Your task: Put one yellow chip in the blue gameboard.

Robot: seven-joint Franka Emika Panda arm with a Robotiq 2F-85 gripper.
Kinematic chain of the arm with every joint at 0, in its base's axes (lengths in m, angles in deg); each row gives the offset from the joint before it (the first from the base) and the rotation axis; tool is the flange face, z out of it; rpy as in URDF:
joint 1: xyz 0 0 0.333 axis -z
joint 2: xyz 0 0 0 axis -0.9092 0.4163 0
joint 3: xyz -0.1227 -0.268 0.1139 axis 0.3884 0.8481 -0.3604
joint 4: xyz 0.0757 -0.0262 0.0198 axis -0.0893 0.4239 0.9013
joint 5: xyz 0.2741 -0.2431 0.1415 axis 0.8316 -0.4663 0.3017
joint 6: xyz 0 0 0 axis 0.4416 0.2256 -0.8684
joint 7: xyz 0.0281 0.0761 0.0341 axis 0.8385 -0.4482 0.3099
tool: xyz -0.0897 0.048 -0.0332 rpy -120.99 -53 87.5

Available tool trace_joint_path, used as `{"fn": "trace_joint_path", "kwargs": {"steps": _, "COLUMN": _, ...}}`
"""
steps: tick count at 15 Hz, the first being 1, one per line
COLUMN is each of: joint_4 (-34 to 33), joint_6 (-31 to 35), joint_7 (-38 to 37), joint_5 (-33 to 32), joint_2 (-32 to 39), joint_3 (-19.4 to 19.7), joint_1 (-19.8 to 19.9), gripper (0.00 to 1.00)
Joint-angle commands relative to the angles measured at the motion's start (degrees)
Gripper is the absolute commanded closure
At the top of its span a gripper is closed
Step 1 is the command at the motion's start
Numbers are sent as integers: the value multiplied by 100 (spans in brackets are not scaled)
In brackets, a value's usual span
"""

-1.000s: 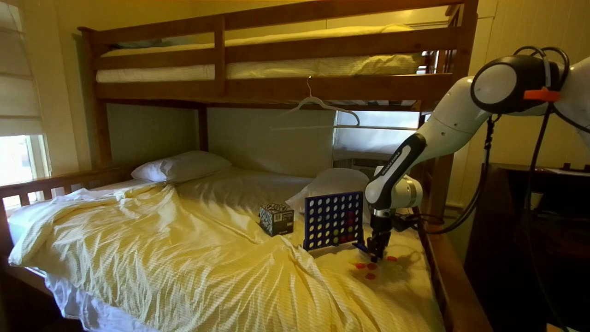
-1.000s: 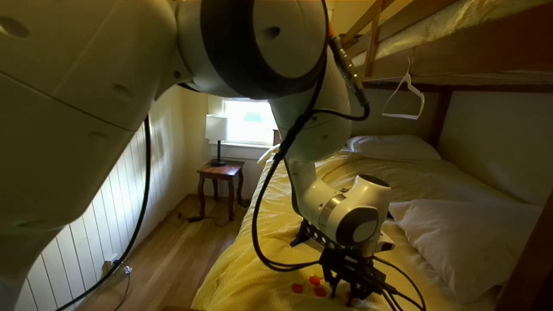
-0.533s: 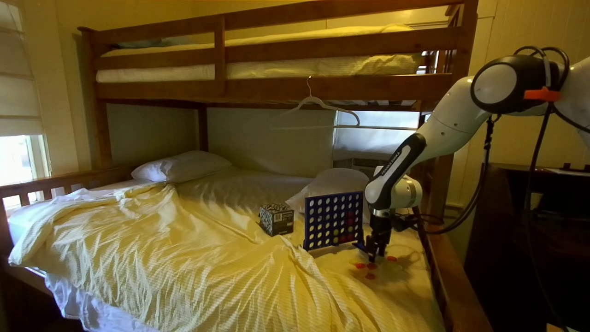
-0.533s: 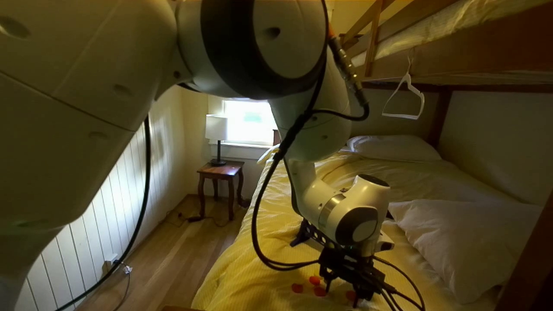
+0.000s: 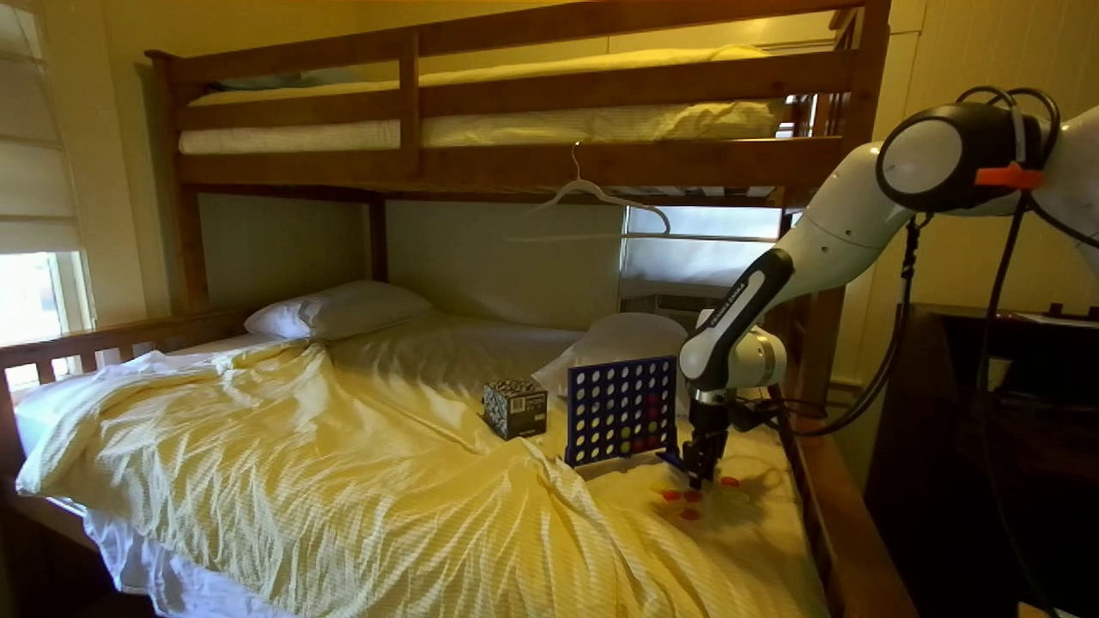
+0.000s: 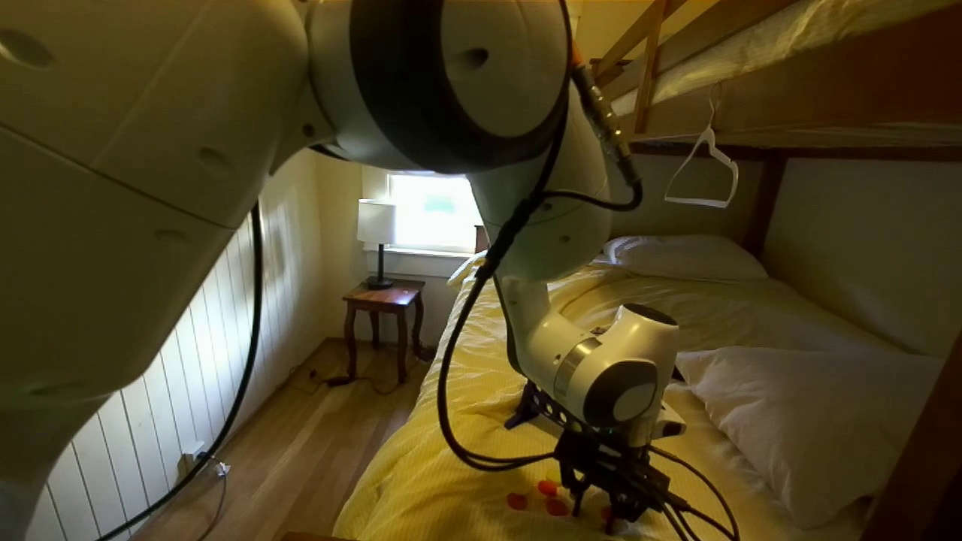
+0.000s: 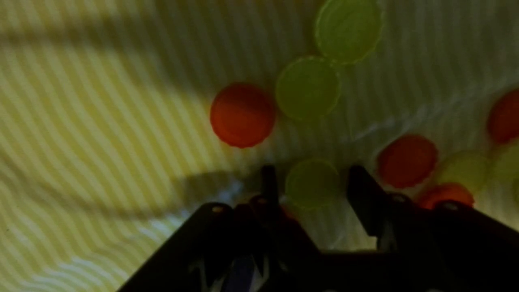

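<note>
The upright blue gameboard (image 5: 618, 412) stands on the bed, with a few red and yellow chips in its lower right holes. It also shows partly behind the arm in an exterior view (image 6: 552, 412). My gripper (image 5: 697, 481) points down at the bed beside the board's near foot. In the wrist view its two black fingers (image 7: 312, 174) are apart. A yellow chip (image 7: 311, 186) lies flat between the fingertips, with a gap on each side. Two more yellow chips (image 7: 308, 88) lie farther up in the wrist view, touching each other.
Red chips (image 7: 242, 115) lie close around, one (image 7: 407, 161) just beside the right finger. More red and yellow chips overlap at the wrist view's right edge. A dark patterned box (image 5: 515, 408) stands left of the board. A pillow (image 6: 812, 421) and a wooden bed rail (image 5: 846, 524) are near.
The fingers spread wider about half a second ago and have since come a little closer together. The arm and the board look unmoved.
</note>
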Motion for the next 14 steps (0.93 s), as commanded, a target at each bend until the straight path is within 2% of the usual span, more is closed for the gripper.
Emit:
{"fn": "trace_joint_path", "kwargs": {"steps": 1, "joint_4": -148, "joint_6": -4, "joint_7": -21, "joint_5": 78, "joint_2": 113, "joint_3": -73, "joint_1": 73, "gripper": 80}}
{"fn": "trace_joint_path", "kwargs": {"steps": 3, "joint_4": -145, "joint_6": -4, "joint_7": -28, "joint_5": 75, "joint_2": 108, "joint_3": -68, "joint_1": 70, "gripper": 89}}
{"fn": "trace_joint_path", "kwargs": {"steps": 7, "joint_4": -146, "joint_6": -6, "joint_7": -38, "joint_5": 74, "joint_2": 105, "joint_3": -66, "joint_1": 64, "gripper": 89}}
{"fn": "trace_joint_path", "kwargs": {"steps": 8, "joint_4": -148, "joint_6": -3, "joint_7": -50, "joint_5": 80, "joint_2": 106, "joint_3": -66, "joint_1": 63, "gripper": 54}}
{"fn": "trace_joint_path", "kwargs": {"steps": 9, "joint_4": -150, "joint_6": -1, "joint_7": -61, "joint_5": 85, "joint_2": 107, "joint_3": -67, "joint_1": 61, "gripper": 38}}
{"fn": "trace_joint_path", "kwargs": {"steps": 13, "joint_4": -143, "joint_6": 35, "joint_7": -84, "joint_5": 100, "joint_2": 112, "joint_3": -77, "joint_1": 61, "gripper": 11}}
{"fn": "trace_joint_path", "kwargs": {"steps": 14, "joint_4": -140, "joint_6": 69, "joint_7": -92, "joint_5": 97, "joint_2": 120, "joint_3": -77, "joint_1": 55, "gripper": 20}}
